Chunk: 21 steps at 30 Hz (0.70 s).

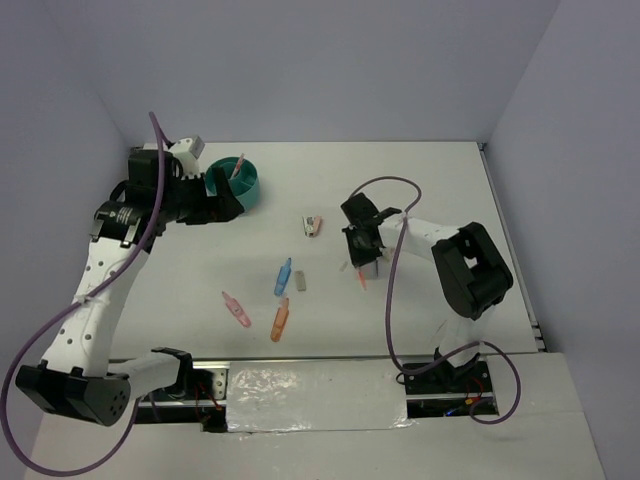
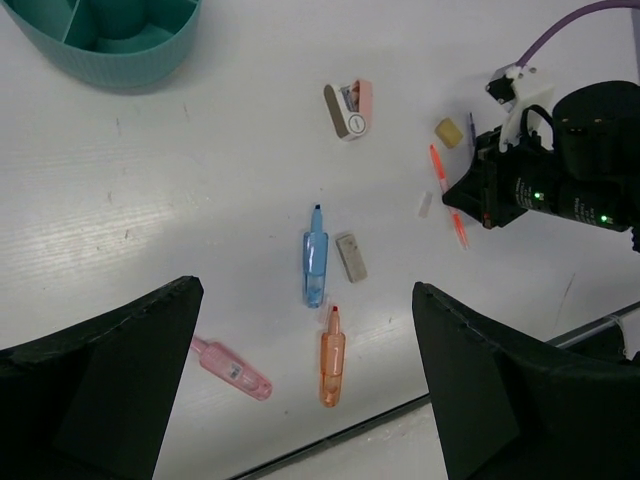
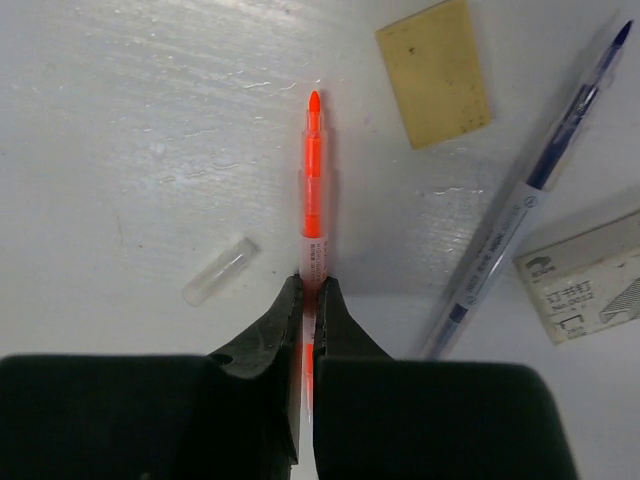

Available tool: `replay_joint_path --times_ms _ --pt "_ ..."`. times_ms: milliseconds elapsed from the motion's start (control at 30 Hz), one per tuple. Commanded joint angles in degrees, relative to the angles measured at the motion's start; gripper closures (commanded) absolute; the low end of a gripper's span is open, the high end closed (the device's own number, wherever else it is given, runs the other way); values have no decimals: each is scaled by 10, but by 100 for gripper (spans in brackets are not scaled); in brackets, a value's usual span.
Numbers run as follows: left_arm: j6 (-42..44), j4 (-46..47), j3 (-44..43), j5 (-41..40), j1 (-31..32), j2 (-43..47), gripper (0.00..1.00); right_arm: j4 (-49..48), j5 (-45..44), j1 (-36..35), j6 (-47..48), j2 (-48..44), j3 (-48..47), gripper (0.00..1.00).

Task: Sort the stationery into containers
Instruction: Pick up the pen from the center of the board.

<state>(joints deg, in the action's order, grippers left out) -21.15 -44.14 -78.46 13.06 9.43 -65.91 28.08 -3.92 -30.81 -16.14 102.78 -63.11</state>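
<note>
Gripping the thin orange plastic pen (image 3: 313, 190) off-centre, the shut right pincer (image 3: 310, 290) could let it swivel or slip leaving the white bench (image 3: 150, 120); left pincer (image 2: 305, 290) wide open, empty.

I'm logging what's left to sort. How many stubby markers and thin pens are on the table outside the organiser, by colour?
Pink marker: 1
Orange marker: 1
Blue marker: 1
Thin orange pen: 1, pinched by the right end effector
Thin dark-blue pen: 1
Total: 5
</note>
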Motion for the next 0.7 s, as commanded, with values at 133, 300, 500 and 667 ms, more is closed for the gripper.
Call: replay_joint_path --times_ms 133,300,500,667 --pt "-36 -29 -53 -126 130 -90 1 49 14 -15 -84 -157 -8 100" --pt "-107 11 -86 -180 240 -187 5 157 -28 36 -120 -296 -42 100" --pt "-116 78 -145 -195 334 -364 30 220 8 135 -118 -424 -17 100" --pt "-78 95 -184 -203 376 -454 38 214 85 146 -101 -512 12 100"
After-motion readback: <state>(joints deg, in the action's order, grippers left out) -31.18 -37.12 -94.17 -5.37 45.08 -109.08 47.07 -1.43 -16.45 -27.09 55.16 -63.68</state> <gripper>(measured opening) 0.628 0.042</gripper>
